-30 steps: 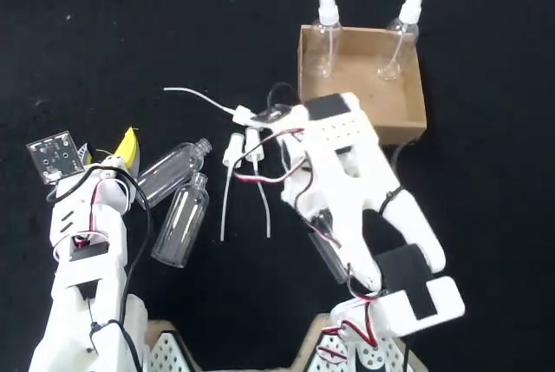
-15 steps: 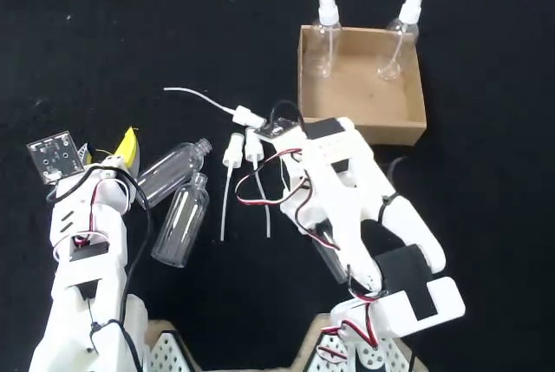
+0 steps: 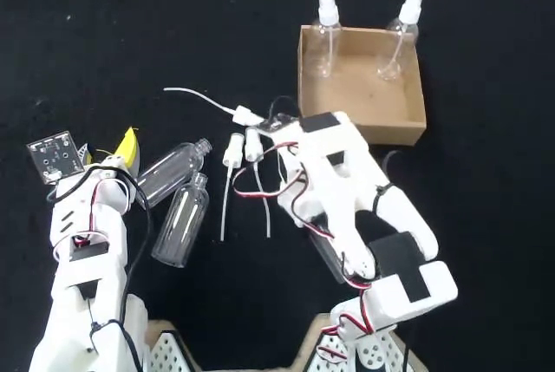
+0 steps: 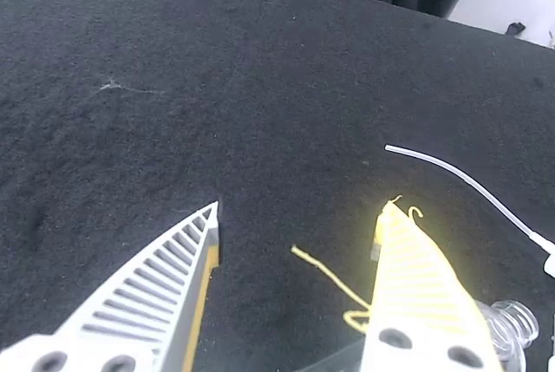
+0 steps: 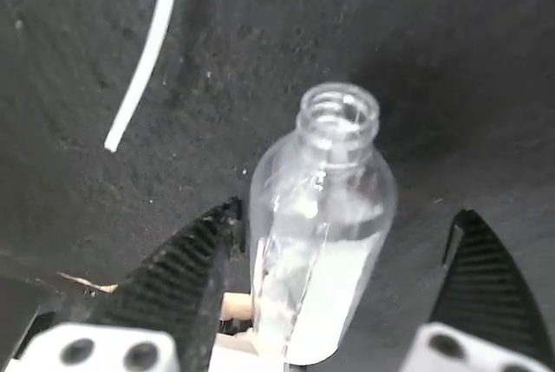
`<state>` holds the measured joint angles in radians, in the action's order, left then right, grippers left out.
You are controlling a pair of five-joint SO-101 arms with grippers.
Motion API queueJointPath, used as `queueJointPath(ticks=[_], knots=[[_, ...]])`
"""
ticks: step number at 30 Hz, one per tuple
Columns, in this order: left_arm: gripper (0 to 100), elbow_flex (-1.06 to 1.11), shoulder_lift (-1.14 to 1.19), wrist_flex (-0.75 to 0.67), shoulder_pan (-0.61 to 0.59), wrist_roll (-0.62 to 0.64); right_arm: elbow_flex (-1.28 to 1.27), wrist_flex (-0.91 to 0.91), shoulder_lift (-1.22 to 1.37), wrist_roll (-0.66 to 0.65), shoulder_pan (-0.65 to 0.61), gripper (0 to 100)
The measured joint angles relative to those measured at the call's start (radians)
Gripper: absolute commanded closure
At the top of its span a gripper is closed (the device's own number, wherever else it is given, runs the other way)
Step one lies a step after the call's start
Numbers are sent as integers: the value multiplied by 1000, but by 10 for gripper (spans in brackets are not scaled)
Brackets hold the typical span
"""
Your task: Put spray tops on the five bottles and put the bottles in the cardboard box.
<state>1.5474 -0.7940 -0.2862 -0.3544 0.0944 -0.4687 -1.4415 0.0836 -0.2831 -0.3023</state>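
A clear uncapped bottle [image 5: 323, 216] lies on the black table between the black fingers of my right gripper [image 5: 347, 212], which is open and straddles it without squeezing. In the high view this bottle [image 3: 327, 257] lies under the right arm. Two more open bottles [image 3: 173, 171] [image 3: 182, 218] lie side by side at the left. Beside them my left gripper [image 4: 301, 209] hangs open over bare cloth, its yellow finger [image 3: 127, 146] near the upper bottle. Three loose spray tops [image 3: 232, 150] [image 3: 252, 141] [image 3: 247, 116] lie mid-table. Two capped bottles [image 3: 324, 38] [image 3: 399, 42] stand in the cardboard box [image 3: 395, 133].
The spray tops' long white tubes [image 3: 225, 203] trail across the cloth toward the front, but one tube [image 4: 460, 181] points back and to the left, short of the left gripper. Red and white cables [image 3: 260, 181] hang from the right arm near the tops. The box's near half is bare.
The right arm has moved a little straight down, over the lying bottle. The left arm and the other bottles stay put.
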Motion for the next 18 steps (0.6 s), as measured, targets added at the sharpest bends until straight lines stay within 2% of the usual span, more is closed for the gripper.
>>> queueJointPath(ticks=[7,18], knots=[[722,0,0,0,0,0,14,0,114,2,0,649],[722,0,0,0,0,0,74,0,127,38,0,649]])
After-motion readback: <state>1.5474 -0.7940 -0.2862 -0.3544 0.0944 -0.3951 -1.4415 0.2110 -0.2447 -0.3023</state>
